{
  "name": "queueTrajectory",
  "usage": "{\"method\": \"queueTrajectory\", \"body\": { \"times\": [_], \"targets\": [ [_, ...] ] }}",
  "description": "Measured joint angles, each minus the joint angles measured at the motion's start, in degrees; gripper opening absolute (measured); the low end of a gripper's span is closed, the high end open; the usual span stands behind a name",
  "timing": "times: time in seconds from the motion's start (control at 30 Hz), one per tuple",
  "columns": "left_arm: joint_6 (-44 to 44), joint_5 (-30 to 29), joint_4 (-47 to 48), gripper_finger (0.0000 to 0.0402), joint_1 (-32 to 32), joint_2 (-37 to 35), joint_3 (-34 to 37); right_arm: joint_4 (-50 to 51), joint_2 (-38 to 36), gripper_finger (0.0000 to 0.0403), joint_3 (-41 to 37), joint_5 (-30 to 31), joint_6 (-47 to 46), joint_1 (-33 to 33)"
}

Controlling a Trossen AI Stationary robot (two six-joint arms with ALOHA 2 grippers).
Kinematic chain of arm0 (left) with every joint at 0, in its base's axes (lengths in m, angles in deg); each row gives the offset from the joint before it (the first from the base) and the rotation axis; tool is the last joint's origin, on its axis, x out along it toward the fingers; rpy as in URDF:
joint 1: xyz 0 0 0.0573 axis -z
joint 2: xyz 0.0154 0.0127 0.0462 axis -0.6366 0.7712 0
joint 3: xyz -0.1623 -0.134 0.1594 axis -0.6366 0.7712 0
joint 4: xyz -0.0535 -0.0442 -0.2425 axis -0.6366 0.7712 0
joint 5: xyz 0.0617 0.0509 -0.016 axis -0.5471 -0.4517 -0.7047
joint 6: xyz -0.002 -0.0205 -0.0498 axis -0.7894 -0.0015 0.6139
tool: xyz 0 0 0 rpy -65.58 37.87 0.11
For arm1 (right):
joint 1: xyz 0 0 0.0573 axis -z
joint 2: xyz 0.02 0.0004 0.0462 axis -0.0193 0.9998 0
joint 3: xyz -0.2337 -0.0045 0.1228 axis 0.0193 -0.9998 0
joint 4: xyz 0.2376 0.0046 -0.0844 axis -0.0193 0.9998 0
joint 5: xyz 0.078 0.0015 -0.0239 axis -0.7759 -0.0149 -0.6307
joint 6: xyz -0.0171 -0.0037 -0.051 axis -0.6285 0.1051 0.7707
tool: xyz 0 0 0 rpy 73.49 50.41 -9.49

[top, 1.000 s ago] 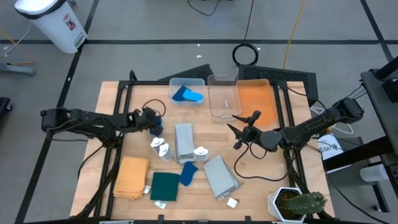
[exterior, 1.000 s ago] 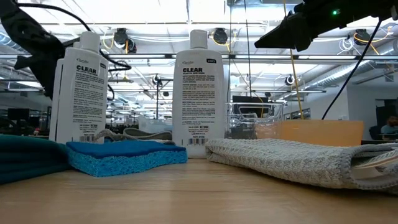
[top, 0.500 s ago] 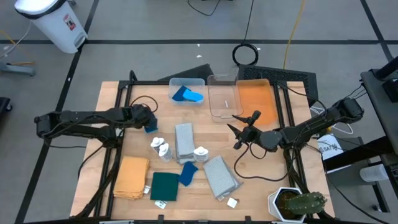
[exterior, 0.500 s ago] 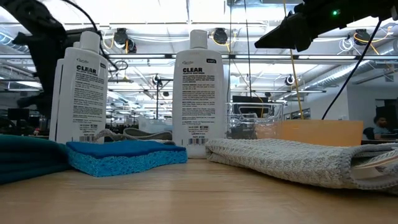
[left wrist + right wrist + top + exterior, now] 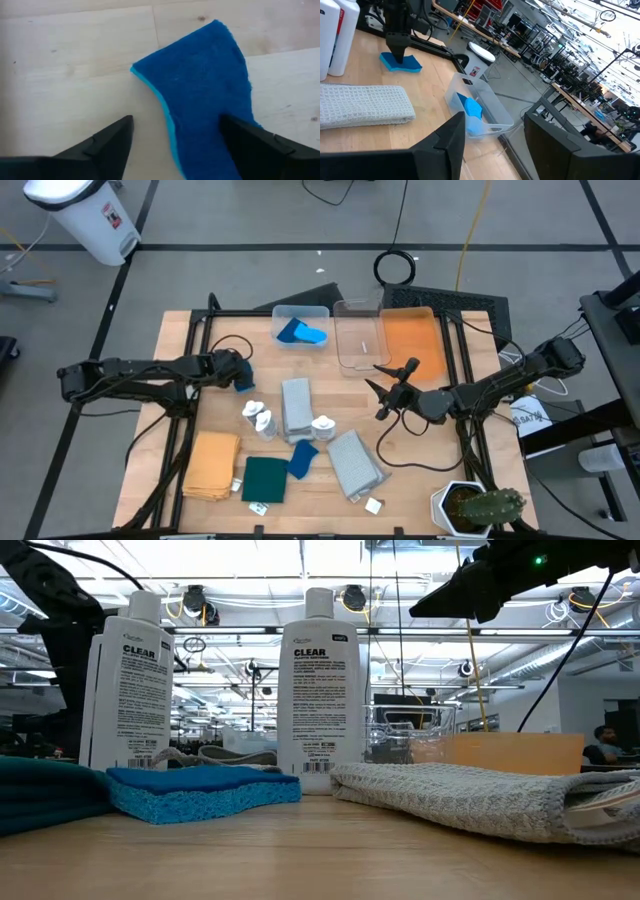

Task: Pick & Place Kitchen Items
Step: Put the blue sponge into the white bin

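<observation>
Table (image 5: pixel 175 340): a big wooden top with all the things on it.
Left arm's claw (image 5: pixel 238 370): low over the table near its left side, fingers spread wide, one on each side of a small blue sponge (image 5: pixel 200 95). The sponge lies flat on the wood; the claw is not holding it.
Right arm's claw (image 5: pixel 385 387): up in the air near the orange tray (image 5: pixel 412 340), fingers partly apart, holding nothing.
Clear bins (image 5: pixel 358 340): at the back of the table. One bin (image 5: pixel 301 313) has blue sponges inside.
Yellow cloth (image 5: pixel 211 464): folded, front left corner.
Green cloth (image 5: pixel 265 479): folded, just beside the yellow one.
Grey cloths (image 5: pixel 297 406): one in the middle, another (image 5: pixel 354 463) nearer the front.
White bottles (image 5: pixel 258 417): standing by the middle grey cloth.
</observation>
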Motion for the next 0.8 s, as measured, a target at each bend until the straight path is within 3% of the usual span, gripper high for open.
{"method": "queueTrajectory", "body": {
  "times": [0.17,0.47,0.67,0.8],
  "targets": [
    [0.0,0.3,-0.2,0.0289,0.0,0.0,0.0,0.0,0.0,0.0171,0.0,0.0,0.0,0.0],
    [-0.3,1.0,-1.0,0.0129,0.1,2.8,-0.1,0.0,0.0,0.0171,0.0,0.0,0.0,0.0],
    [-6.1,0.7,-1.0,0.0024,-0.4,3.8,-0.2,0.0,0.0,0.0171,0.0,0.0,0.0,0.0],
    [-8.9,-3.1,0.0,0.0013,-1.5,2.0,-0.1,0.0,0.0,0.0171,0.0,0.0,0.0,0.0]
  ]
}}
